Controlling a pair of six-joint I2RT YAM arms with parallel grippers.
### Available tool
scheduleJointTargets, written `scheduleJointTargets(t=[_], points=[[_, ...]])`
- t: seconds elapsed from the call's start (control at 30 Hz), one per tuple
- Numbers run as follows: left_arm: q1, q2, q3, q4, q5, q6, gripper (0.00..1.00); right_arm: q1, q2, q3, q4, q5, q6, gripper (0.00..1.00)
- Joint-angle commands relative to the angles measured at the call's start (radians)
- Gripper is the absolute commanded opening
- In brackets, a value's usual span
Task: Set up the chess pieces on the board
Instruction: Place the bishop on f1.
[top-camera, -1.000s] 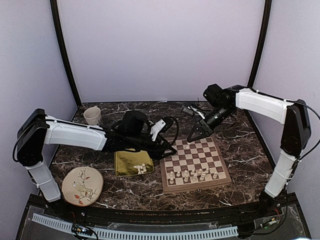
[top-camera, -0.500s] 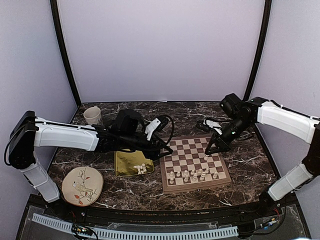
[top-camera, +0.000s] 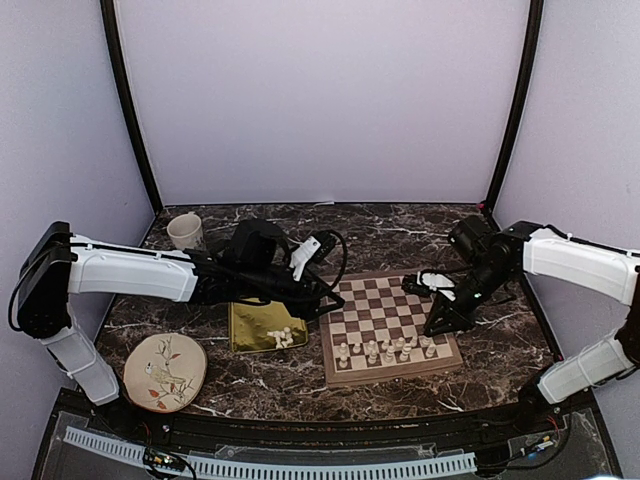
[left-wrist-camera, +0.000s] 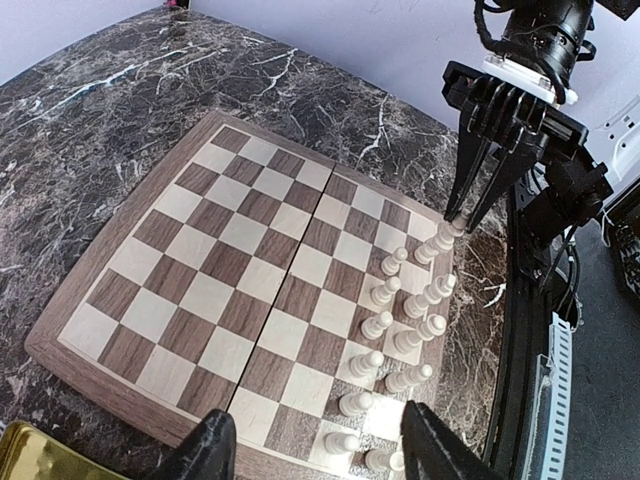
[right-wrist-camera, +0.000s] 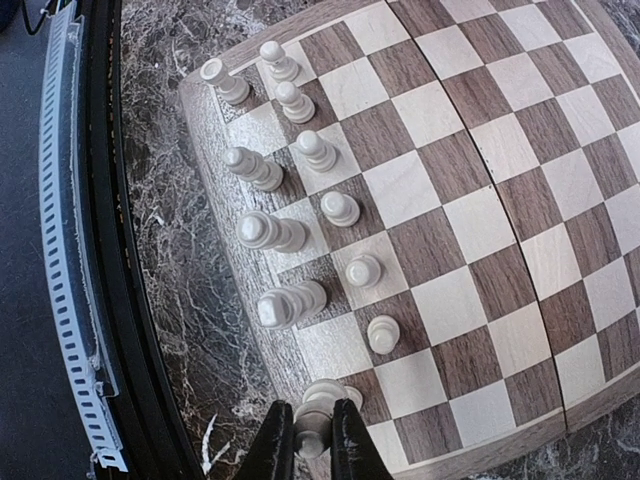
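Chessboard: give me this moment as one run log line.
left hand open, empty, by board left edge | right hand shut on chess piece at board's near-right corner | other chess pieces in two rows along near edge

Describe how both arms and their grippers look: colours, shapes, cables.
The left arm and right arm both have smooth white shell links with black joints and black wrists. Loose black cables loop over the left wrist. The left gripper and right gripper each have two black fingers. No markings are readable.
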Motion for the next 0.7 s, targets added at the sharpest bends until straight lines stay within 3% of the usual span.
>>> scheduleJointTargets(t=[0.0, 0.67], points=[[-0.002, -0.01, 0.017, -0.018, -0.003, -0.007, 0.58, 0.029, 0.007, -0.03, 0.063, -0.018, -0.027, 0.11], [-0.002, 0.006, 0.012, -0.016, 0.006, -0.016, 0.58, 0.076, 0.049, -0.093, 0.149, -0.008, -0.039, 0.12]])
